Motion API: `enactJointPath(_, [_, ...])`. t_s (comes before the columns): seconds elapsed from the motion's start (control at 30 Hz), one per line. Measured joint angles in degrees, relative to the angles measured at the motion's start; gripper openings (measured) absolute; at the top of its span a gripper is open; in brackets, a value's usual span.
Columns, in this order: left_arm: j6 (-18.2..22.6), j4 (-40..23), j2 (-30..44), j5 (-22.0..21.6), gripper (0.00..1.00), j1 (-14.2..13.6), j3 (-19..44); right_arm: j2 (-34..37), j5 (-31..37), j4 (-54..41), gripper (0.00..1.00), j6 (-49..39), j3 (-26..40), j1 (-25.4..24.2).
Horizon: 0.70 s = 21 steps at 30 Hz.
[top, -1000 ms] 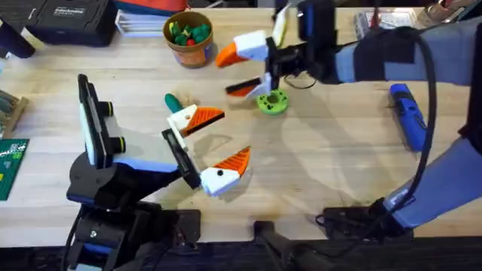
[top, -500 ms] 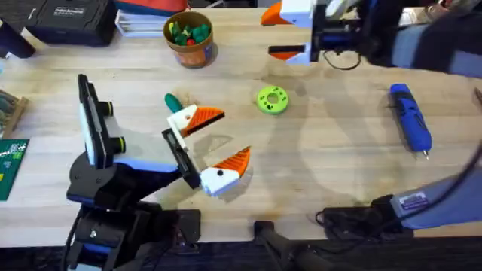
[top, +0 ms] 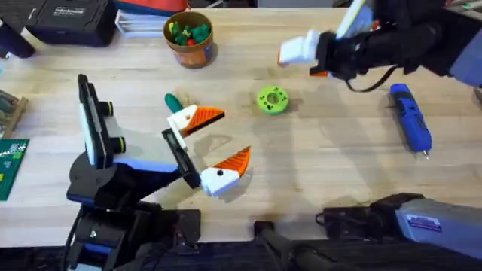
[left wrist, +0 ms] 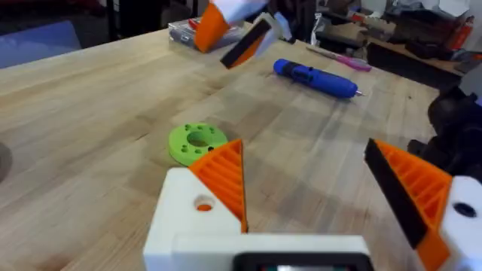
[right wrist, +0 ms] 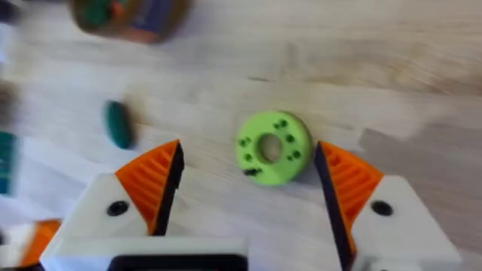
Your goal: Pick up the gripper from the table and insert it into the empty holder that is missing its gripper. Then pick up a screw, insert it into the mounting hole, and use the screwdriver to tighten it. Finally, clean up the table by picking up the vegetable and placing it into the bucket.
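Right pincer wide open, empty, above lime-green disc, left pincer open

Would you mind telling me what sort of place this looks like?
Probably a robotics lab or workshop bench: a butcher-block table carries a blue electric screwdriver, a green circuit board lies at its edge, and cluttered workbenches stand behind.

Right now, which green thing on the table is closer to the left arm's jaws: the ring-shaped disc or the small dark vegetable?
The small dark green elongated vegetable, lying just beyond the left gripper; the lime-green round disc sits farther right.
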Motion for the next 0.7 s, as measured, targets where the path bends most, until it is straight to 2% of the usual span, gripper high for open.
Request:
enactJointPath(0.1, [-0.01,0.0,0.01,0.0,0.985,-0.01,0.0,-0.32,7.9,-5.61,0.995,-4.11,0.2,4.12])
enactJointPath(0.2, [0.01,0.01,0.0,0.01,0.985,0.0,0.0,-0.03,12.12,-7.93,0.995,-6.41,0.2,5.66])
enactJointPath(0.5, [-0.01,0.0,0.0,0.0,0.986,0.0,0.0,0.19,16.21,-7.89,0.995,-8.36,0.2,6.05])
enactJointPath(0.7, [-0.01,0.0,0.0,0.0,0.986,0.0,0.0,2.41,16.91,-10.17,0.995,-8.67,1.05,9.16])
